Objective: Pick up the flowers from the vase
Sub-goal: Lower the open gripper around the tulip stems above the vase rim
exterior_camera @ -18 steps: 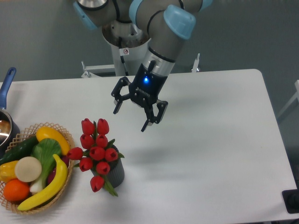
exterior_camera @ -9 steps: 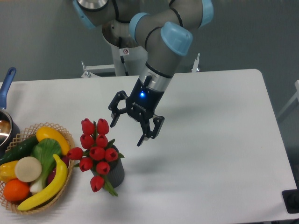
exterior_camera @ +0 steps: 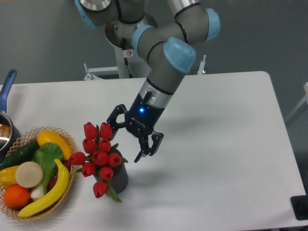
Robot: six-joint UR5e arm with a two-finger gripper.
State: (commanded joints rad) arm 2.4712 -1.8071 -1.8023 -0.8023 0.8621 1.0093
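We see the white table carrying everything, and over its middle the arm reaches down from the far side, bent toward the left. This lean makes sense to us, because the task's thing stands on the near left part of the table. The wicker basket with fruit and vegetables sits at the near left edge, just beside the bunch (it is not part of the job). The flowers stand in the vase, their red buds spreading above the dark pot and one bud hanging low in front. The gripper hangs just right of the top buds with its jaws spread wide and nothing between them. We judge that it is tilted so that the fingers can close around the bunch from the side. No grasp is made yet.
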